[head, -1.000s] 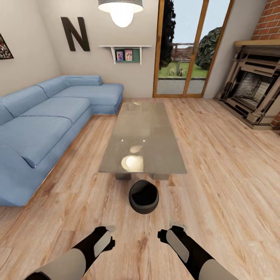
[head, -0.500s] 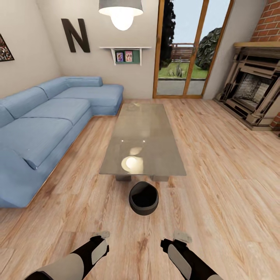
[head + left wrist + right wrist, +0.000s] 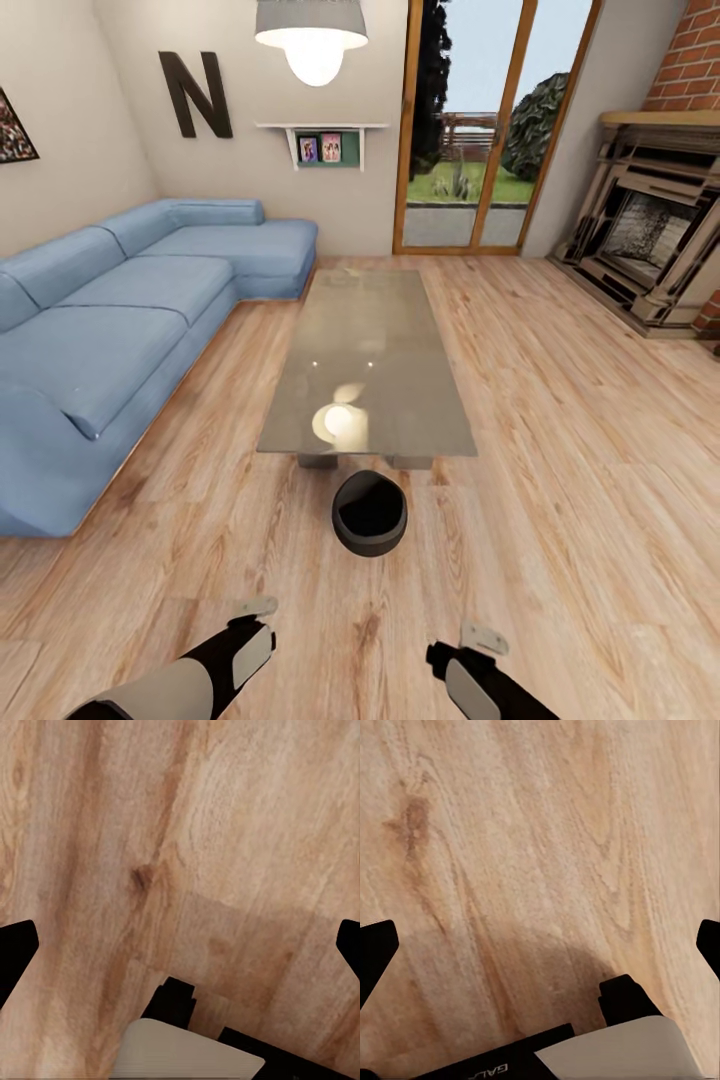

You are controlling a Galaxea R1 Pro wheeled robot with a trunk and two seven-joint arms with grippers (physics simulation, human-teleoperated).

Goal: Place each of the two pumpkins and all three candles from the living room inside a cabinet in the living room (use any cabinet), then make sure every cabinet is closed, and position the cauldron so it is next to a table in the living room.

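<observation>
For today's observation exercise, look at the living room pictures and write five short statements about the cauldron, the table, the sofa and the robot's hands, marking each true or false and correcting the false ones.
1. The cauldron stands on the floor just off the near end of the table. True.
2. The cauldron sits on the tabletop. False: it is on the floor, below the table's edge.
3. The left hand holds the cauldron. False: it is apart from it, with only floor between its fingers in the left wrist view.
4. The right hand is open and holds nothing. True.
5. The sofa is red. False: it is blue.
</observation>
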